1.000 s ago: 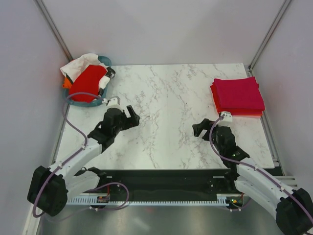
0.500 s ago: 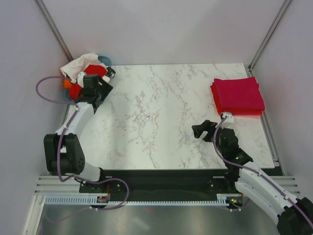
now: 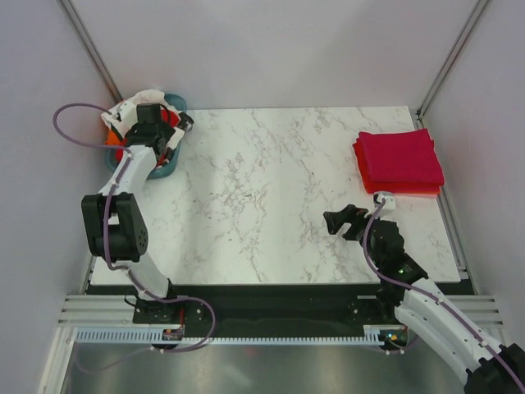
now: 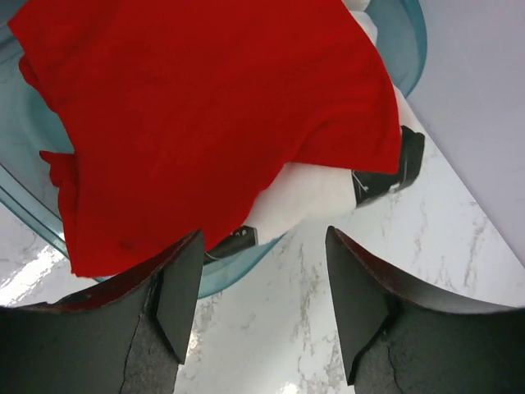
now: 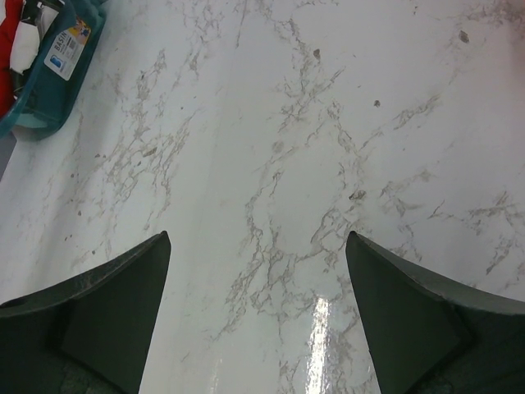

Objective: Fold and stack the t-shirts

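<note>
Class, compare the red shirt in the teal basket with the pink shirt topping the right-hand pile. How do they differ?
The red shirt is bright red; the pink shirt is crimson-pink. The red shirt lies loose and rumpled; the pink shirt is folded flat and square. The red shirt sits in the basket; the pink shirt tops a folded pile. Both are plain cloth.

Bright, even overhead light is noted. Glare is seen on the marble tabletop (image 5: 318, 324) in the right wrist view; shadows are soft.
</note>
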`<action>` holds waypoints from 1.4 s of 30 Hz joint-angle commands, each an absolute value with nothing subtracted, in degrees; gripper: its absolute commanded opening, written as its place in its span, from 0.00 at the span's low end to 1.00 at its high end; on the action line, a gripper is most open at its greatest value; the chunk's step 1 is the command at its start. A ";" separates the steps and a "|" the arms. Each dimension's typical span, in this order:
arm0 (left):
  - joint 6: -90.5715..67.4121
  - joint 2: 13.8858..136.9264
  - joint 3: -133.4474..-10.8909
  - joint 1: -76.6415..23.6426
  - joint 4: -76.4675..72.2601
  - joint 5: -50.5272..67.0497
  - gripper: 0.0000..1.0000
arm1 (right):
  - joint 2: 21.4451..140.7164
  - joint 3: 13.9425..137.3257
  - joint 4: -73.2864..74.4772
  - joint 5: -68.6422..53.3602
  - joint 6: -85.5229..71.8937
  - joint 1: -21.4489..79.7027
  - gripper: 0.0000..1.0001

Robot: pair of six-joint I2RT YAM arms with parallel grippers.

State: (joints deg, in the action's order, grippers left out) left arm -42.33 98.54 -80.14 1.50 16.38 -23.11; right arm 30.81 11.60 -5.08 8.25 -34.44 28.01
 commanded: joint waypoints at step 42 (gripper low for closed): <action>-39.99 71.28 -82.62 0.63 15.91 2.80 0.02 | 34.54 11.60 -7.12 7.47 -32.52 28.12 0.95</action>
State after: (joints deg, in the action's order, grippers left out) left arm -37.56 72.79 -81.01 3.05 21.47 -9.63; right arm 34.20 11.60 -5.39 7.60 -33.39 28.01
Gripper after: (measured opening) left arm 0.063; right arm 0.957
